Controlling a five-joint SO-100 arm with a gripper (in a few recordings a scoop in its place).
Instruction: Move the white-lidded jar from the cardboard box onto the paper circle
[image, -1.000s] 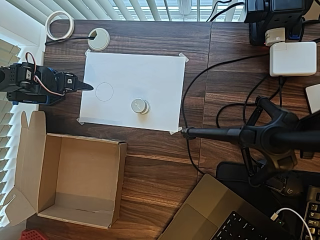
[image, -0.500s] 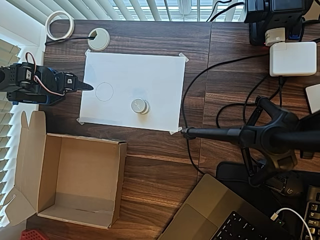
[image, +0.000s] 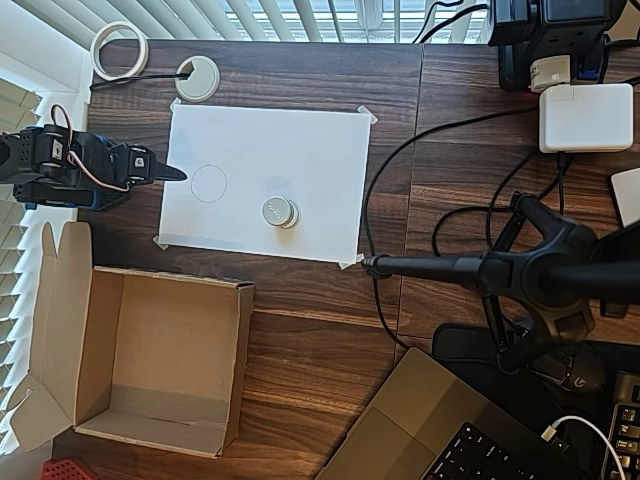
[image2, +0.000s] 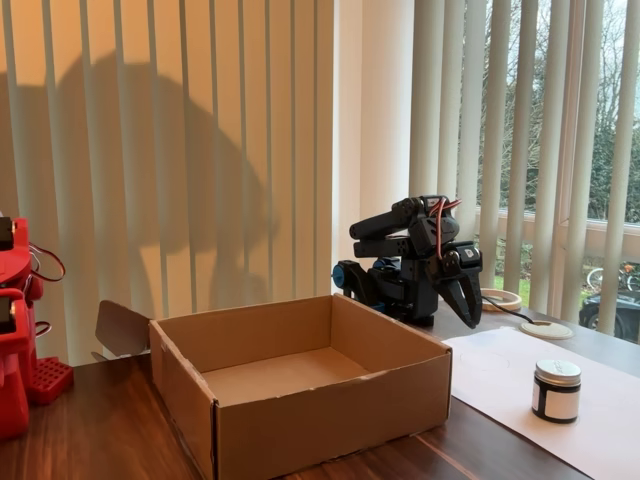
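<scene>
In the fixed view the large shallow brown cardboard box (image2: 300, 385) sits nearest, open. Beyond it, the small glass white-lidded jar (image: 279, 212) stands upright on the white paper sheet (image: 300, 150), apart from the small pencil-outlined paper circle (image: 209, 183). Farther back, the black two-finger gripper (image: 172, 172) hangs clenched, holding nothing

The table (image: 300, 330) is dark wood with a visible grain and slight sheen. The cardboard box (image2: 300, 400) is matt brown corrugated board. A smooth white paper sheet (image: 290, 150) carries the white-lidded jar (image2: 557, 390), its lid faintly glossy.
</scene>
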